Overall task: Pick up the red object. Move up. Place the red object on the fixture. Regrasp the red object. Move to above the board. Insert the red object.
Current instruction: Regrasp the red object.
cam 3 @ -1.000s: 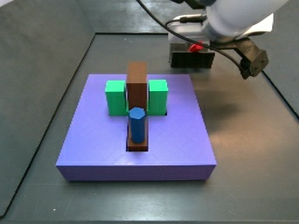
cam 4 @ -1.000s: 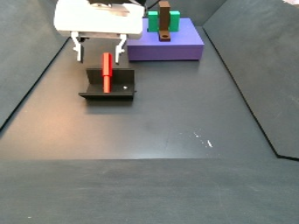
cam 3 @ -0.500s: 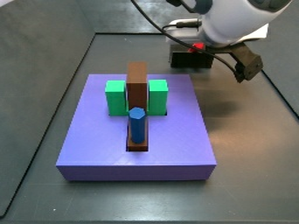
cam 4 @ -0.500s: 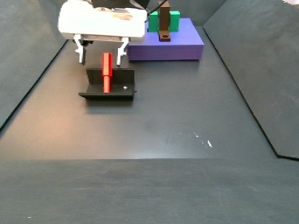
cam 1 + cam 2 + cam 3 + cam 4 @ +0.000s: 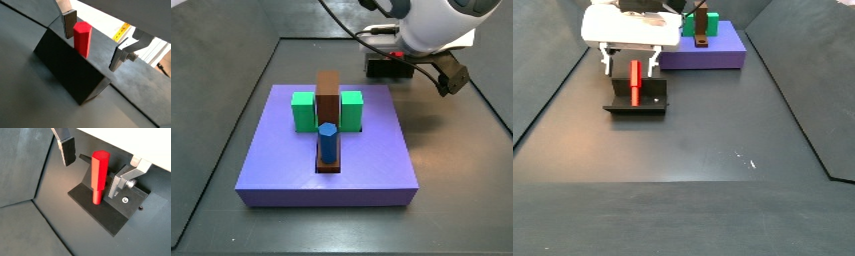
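The red object (image 5: 633,82) is a slim hexagonal peg standing on the fixture (image 5: 639,103), a small dark block on the floor. In both wrist views the peg (image 5: 82,39) (image 5: 99,174) rises between the two fingers. My gripper (image 5: 628,62) is open and straddles the peg's upper part, touching nothing. One finger (image 5: 69,23) stands on one side of the peg and the other finger (image 5: 115,188) on the opposite side. The board (image 5: 329,150), a purple slab, lies apart from the fixture (image 5: 389,67).
The board carries green blocks (image 5: 303,110), a brown upright block (image 5: 329,98) and a blue peg (image 5: 327,142). It also shows in a side view behind the gripper as the purple slab (image 5: 714,55). Dark walls edge the floor.
The gripper has shifted only slightly around the peg. Its jaws stay open and the red object has not moved on the fixture.
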